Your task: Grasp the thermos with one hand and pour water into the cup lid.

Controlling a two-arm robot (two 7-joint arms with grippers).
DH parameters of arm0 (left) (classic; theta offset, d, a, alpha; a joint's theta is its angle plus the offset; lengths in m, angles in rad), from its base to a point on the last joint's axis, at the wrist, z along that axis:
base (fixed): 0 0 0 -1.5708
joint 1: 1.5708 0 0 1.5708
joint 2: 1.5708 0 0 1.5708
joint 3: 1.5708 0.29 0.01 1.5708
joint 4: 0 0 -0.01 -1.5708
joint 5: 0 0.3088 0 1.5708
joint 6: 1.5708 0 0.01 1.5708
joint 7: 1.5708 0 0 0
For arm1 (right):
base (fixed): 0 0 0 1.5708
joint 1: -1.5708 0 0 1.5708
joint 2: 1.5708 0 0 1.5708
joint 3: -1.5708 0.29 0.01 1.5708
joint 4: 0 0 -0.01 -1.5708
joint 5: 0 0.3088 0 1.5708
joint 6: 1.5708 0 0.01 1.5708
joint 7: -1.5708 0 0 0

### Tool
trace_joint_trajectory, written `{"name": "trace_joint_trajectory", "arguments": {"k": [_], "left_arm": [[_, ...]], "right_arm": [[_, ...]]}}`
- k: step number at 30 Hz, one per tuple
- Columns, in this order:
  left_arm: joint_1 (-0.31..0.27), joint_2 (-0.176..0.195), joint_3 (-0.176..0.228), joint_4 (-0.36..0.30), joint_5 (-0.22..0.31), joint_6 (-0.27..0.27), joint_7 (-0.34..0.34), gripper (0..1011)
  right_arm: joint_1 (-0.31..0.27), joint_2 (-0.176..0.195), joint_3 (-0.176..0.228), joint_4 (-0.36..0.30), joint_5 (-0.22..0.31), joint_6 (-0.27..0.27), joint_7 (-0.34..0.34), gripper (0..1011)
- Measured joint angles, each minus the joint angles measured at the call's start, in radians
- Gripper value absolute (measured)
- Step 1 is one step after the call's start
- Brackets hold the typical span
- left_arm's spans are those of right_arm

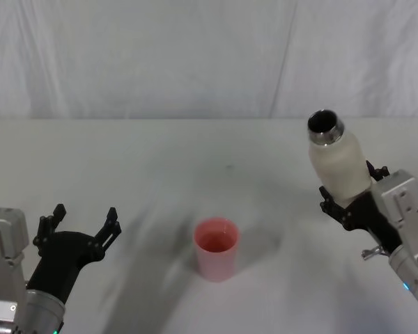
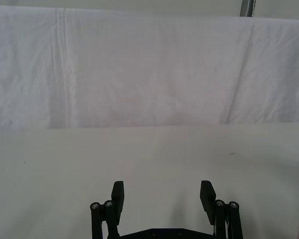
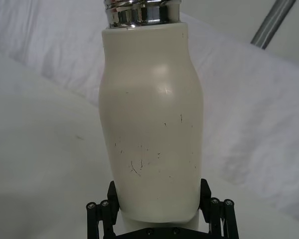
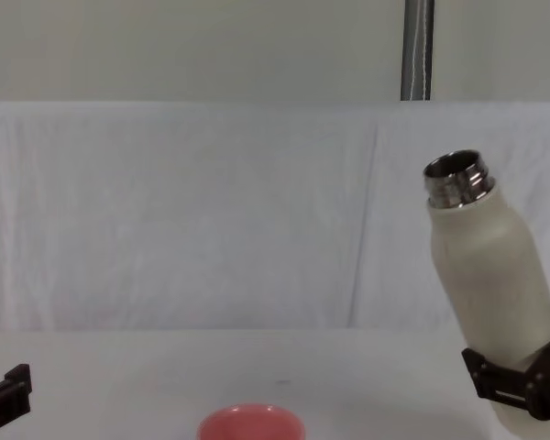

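Note:
The cream-white thermos (image 1: pixel 338 161) is lifted off the table on the right, tilted a little to the left with its open steel neck (image 4: pixel 456 178) uppermost. My right gripper (image 1: pixel 347 202) is shut on its lower body (image 3: pixel 152 144). The pink cup lid (image 1: pixel 216 248) stands upright on the table near the middle, left of and below the thermos, and its rim (image 4: pixel 250 423) shows in the chest view. My left gripper (image 1: pixel 83 224) hovers open at the near left with nothing between its fingers (image 2: pixel 118 199).
A white cloth hangs behind the table (image 1: pixel 160 167) as a backdrop (image 1: pixel 195 56). A grey metal pole (image 4: pixel 417 50) rises behind it at the right. Bare tabletop lies between the cup lid and both arms.

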Motion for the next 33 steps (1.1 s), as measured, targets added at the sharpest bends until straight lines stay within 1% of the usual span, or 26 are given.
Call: {"name": "trace_joint_trajectory", "arguments": {"k": [2,3,5,6,7,8,9,10,12,13,15,16,18,19,21,24,25,26,28,33], "left_arm": [[0.000,0.000,0.000,0.000,0.000,0.000,0.000,1001],[0.000,0.000,0.000,0.000,0.000,0.000,0.000,1001],[0.000,0.000,0.000,0.000,0.000,0.000,0.000,1001],[0.000,0.000,0.000,0.000,0.000,0.000,0.000,1001],[0.000,0.000,0.000,0.000,0.000,0.000,0.000,1001],[0.000,0.000,0.000,0.000,0.000,0.000,0.000,1001],[0.000,0.000,0.000,0.000,0.000,0.000,0.000,1001],[0.000,0.000,0.000,0.000,0.000,0.000,0.000,1001],[0.000,0.000,0.000,0.000,0.000,0.000,0.000,1001],[0.000,0.000,0.000,0.000,0.000,0.000,0.000,1001],[0.000,0.000,0.000,0.000,0.000,0.000,0.000,1001],[0.000,0.000,0.000,0.000,0.000,0.000,0.000,1001],[0.000,0.000,0.000,0.000,0.000,0.000,0.000,1001],[0.000,0.000,0.000,0.000,0.000,0.000,0.000,1001],[0.000,0.000,0.000,0.000,0.000,0.000,0.000,1001],[0.000,0.000,0.000,0.000,0.000,0.000,0.000,1001],[0.000,0.000,0.000,0.000,0.000,0.000,0.000,1001],[0.000,0.000,0.000,0.000,0.000,0.000,0.000,1001],[0.000,0.000,0.000,0.000,0.000,0.000,0.000,1001],[0.000,0.000,0.000,0.000,0.000,0.000,0.000,1001]], "right_arm": [[-0.003,0.003,-0.005,-0.001,-0.030,-0.005,-0.009,959],[-0.004,0.005,-0.011,-0.001,-0.059,-0.010,-0.019,959],[-0.005,0.008,-0.016,-0.001,-0.086,-0.015,-0.027,959],[-0.005,0.013,-0.023,-0.001,-0.119,-0.021,-0.035,959],[-0.005,0.014,-0.026,-0.001,-0.134,-0.024,-0.039,959],[-0.005,0.018,-0.033,-0.001,-0.163,-0.030,-0.045,959],[-0.005,0.018,-0.033,-0.001,-0.163,-0.030,-0.045,959],[-0.004,0.024,-0.044,0.000,-0.199,-0.036,-0.052,959],[-0.002,0.029,-0.053,0.002,-0.233,-0.041,-0.059,959],[0.001,0.034,-0.062,0.006,-0.268,-0.047,-0.067,959],[0.005,0.040,-0.073,0.010,-0.306,-0.051,-0.076,959],[0.008,0.046,-0.083,0.014,-0.337,-0.054,-0.083,959],[0.012,0.050,-0.093,0.019,-0.372,-0.058,-0.091,959],[0.017,0.054,-0.101,0.024,-0.401,-0.060,-0.099,959],[0.021,0.058,-0.109,0.028,-0.426,-0.061,-0.105,959],[0.032,0.065,-0.126,0.040,-0.478,-0.064,-0.121,959],[0.032,0.065,-0.126,0.040,-0.478,-0.064,-0.121,959],[0.036,0.068,-0.131,0.043,-0.496,-0.065,-0.127,959],[0.042,0.071,-0.137,0.047,-0.516,-0.066,-0.135,959],[0.053,0.072,-0.145,0.056,-0.538,-0.070,-0.144,959]]}}
